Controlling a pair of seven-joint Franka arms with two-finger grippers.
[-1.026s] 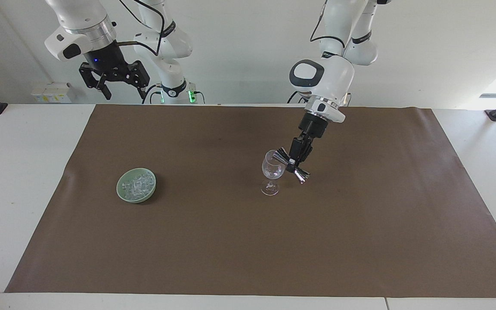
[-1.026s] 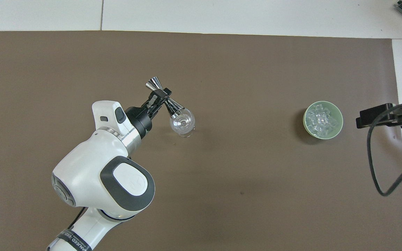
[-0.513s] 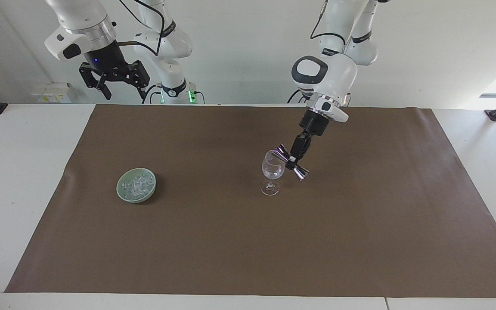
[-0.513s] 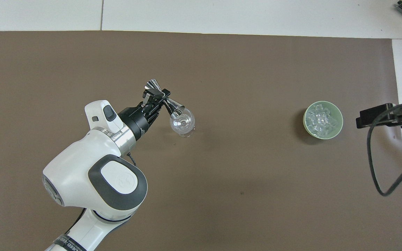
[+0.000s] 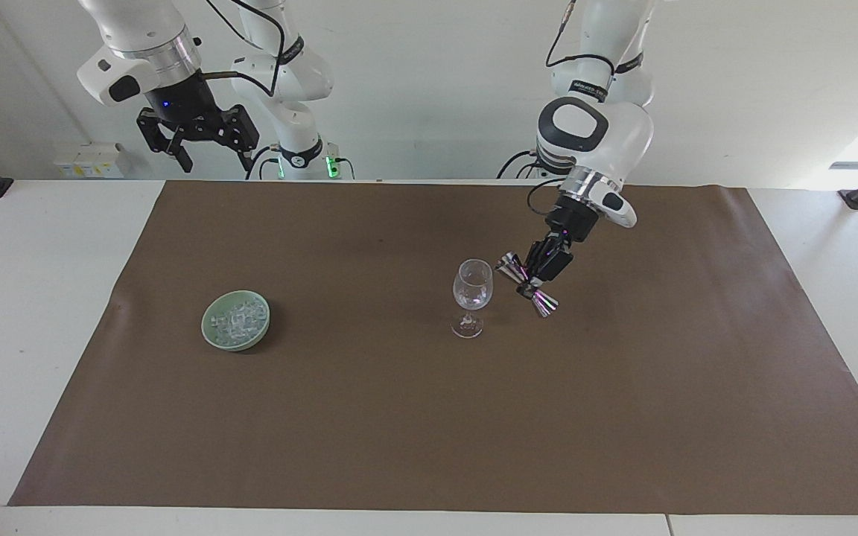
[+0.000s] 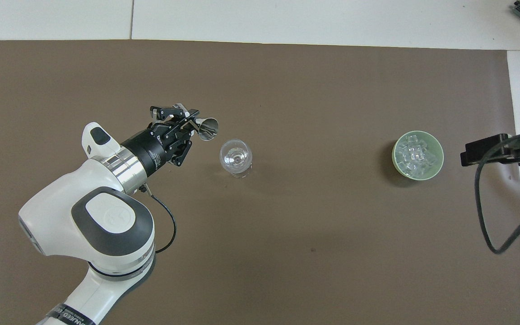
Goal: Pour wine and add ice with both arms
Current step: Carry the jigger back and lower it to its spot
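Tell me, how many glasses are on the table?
1. The wine glass stands upright on the brown mat, beside the jigger that the left gripper holds.

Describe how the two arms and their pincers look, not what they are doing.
Both arms are glossy white with rounded joints. The left arm has a dark grey oval joint cap, a silver wrist ring and a black cable. The right arm has the same ring, black cables and a blue light. Both pincers, left pincer and right pincer, are black.

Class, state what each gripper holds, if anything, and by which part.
The left gripper holds a steel jigger by its narrow waist, beside the wine glass. The right gripper waits open, holding nothing.
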